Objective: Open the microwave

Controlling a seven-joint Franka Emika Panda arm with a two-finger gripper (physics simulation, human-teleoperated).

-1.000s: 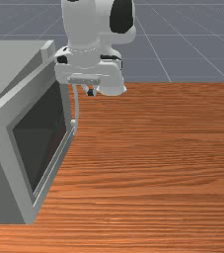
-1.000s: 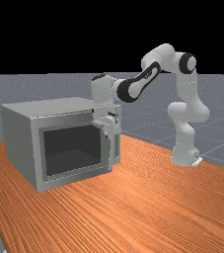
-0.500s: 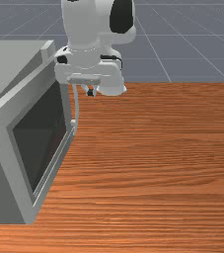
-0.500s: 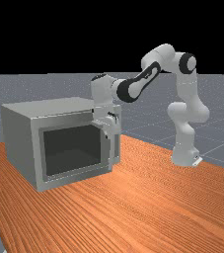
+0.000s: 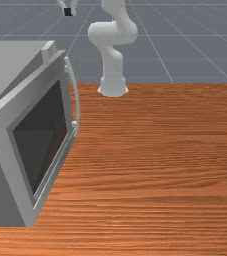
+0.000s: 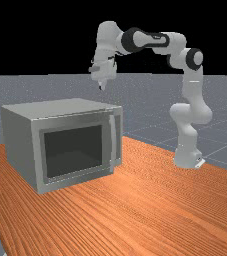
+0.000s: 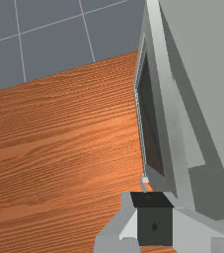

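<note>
One microwave (image 6: 20,142), boxy, matte grey, on the orange-brown wood-grain table (image 6: 150,210); front view's left, left of middle in the far view. One door (image 6: 39,150), slightly ajar, gap widening toward the handle end. One dark, smooth, rectangular window (image 6: 74,150), one slim bowed handle (image 5: 77,100). One arm (image 6: 192,90), smooth white-grey, black bands at joints. Gripper (image 6: 102,87) is above the microwave's handle side, apart from it. Two fingers, black-tipped, tips together, holding nothing.
</note>
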